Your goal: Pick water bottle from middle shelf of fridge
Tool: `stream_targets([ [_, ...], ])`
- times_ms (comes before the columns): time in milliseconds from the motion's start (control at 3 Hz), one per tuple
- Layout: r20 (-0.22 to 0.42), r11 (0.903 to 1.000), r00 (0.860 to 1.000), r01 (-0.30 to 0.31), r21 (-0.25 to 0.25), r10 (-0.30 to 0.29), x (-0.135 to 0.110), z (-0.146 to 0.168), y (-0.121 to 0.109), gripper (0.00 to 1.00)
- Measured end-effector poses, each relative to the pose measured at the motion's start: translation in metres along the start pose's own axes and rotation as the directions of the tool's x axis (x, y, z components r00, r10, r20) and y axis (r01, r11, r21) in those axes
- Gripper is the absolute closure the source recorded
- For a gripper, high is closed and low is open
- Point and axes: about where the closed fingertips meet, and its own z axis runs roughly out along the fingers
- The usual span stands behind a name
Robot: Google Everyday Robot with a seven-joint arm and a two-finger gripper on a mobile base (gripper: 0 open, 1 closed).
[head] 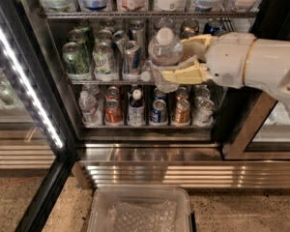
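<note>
One cream-fingered gripper (176, 58) reaches in from the right at the fridge (44, 71), its jaws clenched around the water bottle (164, 56), one pressed on the far side of the ribbed body and one across the near side. The bottle sits upright in that grip, white cap on top, in front of the silver rail of the middle shelf (106, 81), with its base dipping past the rail, just right of the silver cans (132, 57). Below, a dark bottle (136, 108) stands among shorter cans, and a clear plastic bin (101, 211) lies on the floor.
</note>
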Motion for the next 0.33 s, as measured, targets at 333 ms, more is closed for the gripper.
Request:
stream_targets([
  [333,0.076,0.9985,0.997,-0.038,0.04,0.034,-0.0193,-0.0239,0.0284,1.0],
])
